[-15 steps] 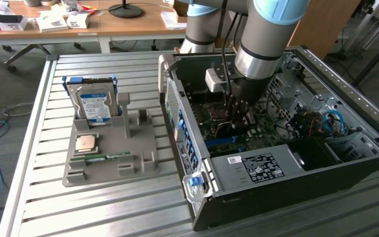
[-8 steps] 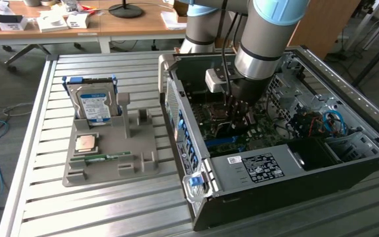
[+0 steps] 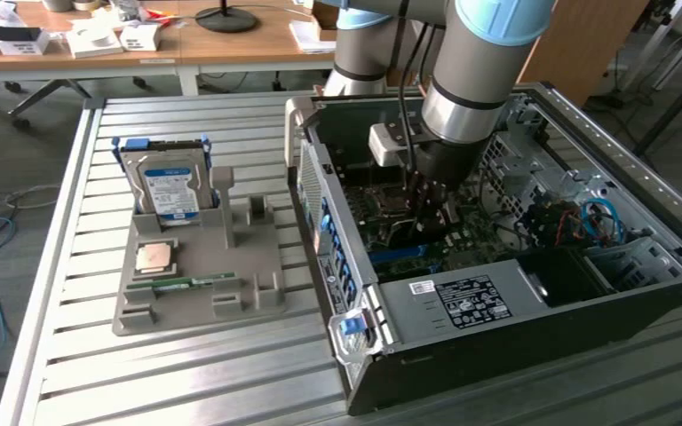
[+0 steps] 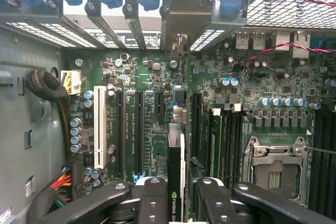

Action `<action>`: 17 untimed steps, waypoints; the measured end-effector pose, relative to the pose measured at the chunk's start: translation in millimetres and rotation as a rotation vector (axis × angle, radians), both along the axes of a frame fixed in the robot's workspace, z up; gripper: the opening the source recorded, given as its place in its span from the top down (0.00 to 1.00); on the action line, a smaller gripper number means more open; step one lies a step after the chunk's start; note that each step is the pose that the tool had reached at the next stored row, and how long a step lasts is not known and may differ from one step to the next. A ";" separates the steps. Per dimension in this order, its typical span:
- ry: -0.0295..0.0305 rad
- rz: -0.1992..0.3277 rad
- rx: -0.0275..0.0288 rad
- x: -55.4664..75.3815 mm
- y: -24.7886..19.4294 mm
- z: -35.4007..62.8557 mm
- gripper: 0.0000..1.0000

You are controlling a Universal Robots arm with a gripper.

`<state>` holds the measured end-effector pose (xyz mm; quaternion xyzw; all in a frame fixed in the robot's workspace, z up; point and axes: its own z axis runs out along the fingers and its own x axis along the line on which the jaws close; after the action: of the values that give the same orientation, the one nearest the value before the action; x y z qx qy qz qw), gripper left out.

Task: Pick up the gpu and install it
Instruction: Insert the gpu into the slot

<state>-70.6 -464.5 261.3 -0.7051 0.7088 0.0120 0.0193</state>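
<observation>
Working across the exterior view from its left, I am seeing a grey holder tray sitting on the slatted metal table. The tray is carrying a silver hard drive standing upright at its far end, a square processor chip lying flat, and a slim green memory stick lying flat just nearer the camera. To the exterior view's right, the open computer case is lying on its side, and the arm is reaching straight down into it with the gripper low over the motherboard. In the wrist view I am looking along the gripper: its two black fingers are clenched on the gpu, one on each flat face. The card is being held edge-on inside the case, over the green motherboard, between the black expansion slots beside the white slot and the memory slots next to the processor socket. I cannot tell whether the card's lower edge is touching a slot.
</observation>
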 end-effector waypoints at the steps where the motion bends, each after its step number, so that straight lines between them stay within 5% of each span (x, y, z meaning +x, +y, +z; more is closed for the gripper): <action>1: -0.0001 0.000 0.0001 0.0 0.0 0.0 0.74; 17: 0.0004 0.000 0.0001 0.2 0.0 1.7 0.74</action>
<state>-70.4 -464.5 263.0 -0.7052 0.7087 0.0121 0.0192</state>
